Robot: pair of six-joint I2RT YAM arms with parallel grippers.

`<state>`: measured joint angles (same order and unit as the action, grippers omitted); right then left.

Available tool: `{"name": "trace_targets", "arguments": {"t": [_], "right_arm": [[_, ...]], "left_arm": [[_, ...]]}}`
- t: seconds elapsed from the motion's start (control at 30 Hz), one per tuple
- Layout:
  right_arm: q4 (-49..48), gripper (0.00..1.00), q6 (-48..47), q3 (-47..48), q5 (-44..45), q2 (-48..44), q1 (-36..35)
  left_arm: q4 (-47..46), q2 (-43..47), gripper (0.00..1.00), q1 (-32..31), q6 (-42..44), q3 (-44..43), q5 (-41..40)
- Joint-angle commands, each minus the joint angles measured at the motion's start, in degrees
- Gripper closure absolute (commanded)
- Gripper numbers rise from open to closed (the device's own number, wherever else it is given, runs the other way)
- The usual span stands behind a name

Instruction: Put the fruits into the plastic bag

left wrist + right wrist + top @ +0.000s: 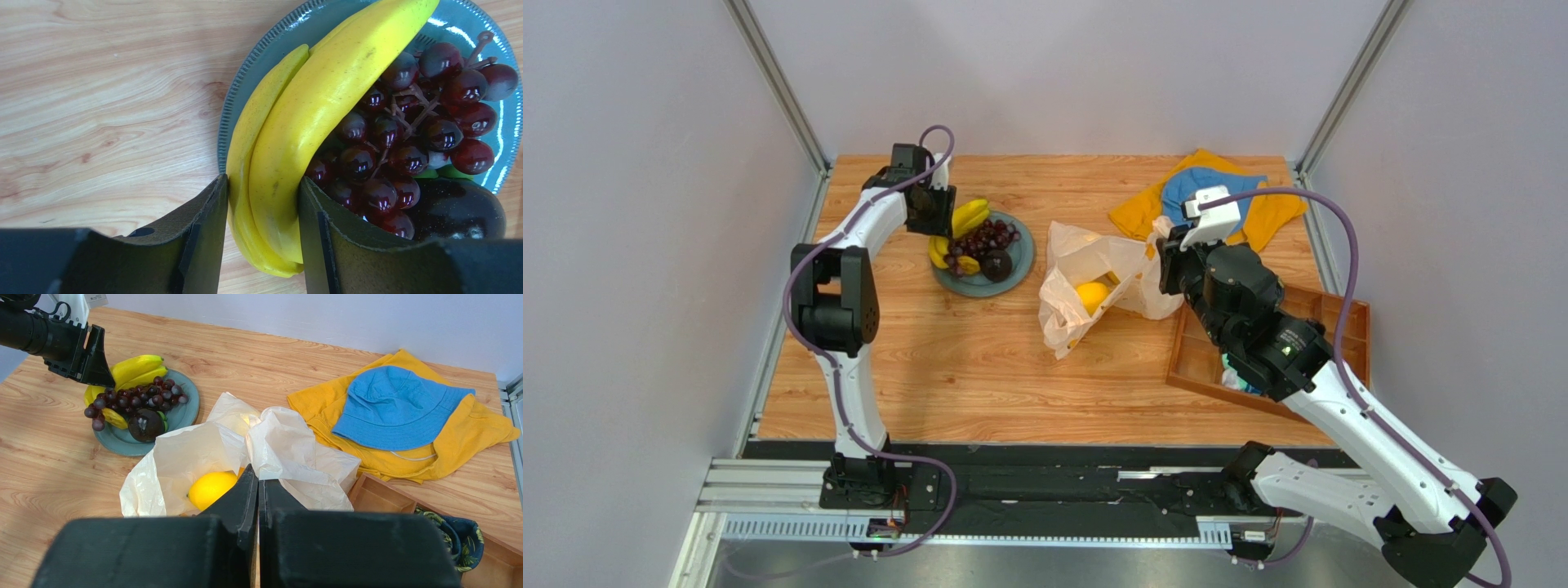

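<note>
Wooden table (989, 380), left pincer (263, 181) clamping bananas (319, 104), right pincer (258, 473) pinching plastic bag (184, 456)

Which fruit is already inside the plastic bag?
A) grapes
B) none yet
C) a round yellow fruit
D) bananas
C: the right wrist view shows a round yellow fruit lying inside the open plastic bag, while the bananas and grapes lie on the plate.
</note>
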<state>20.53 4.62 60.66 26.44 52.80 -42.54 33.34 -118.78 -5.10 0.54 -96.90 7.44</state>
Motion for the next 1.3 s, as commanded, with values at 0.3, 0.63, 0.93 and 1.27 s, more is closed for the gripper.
{"name": "trace_targets", "arguments": {"t": [0.3,0.63,0.93,1.27], "right_arm": [[-1.73,1.00,-0.40,0.42,0.19,-0.15,0.27],[-1.81,1.00,-0.32,0.16,0.11,-0.76,0.27],[-1.73,1.00,-0.05,-0.02,-0.33,-1.20,0.36],[-1.20,1.00,0.21,-0.20,-0.16,-1.91,0.27]], "left_arm": [[-1.70,7.16,0.60,-3.06,9.39,2.24,-10.16],[-0.91,11.81,0.61,-5.88,16.94,4.96,-13.16],[0.49,16.03,0.61,-8.61,18.89,6.02,-13.24],[1.37,17.09,0.62,-9.05,17.13,4.97,-13.42]]}}
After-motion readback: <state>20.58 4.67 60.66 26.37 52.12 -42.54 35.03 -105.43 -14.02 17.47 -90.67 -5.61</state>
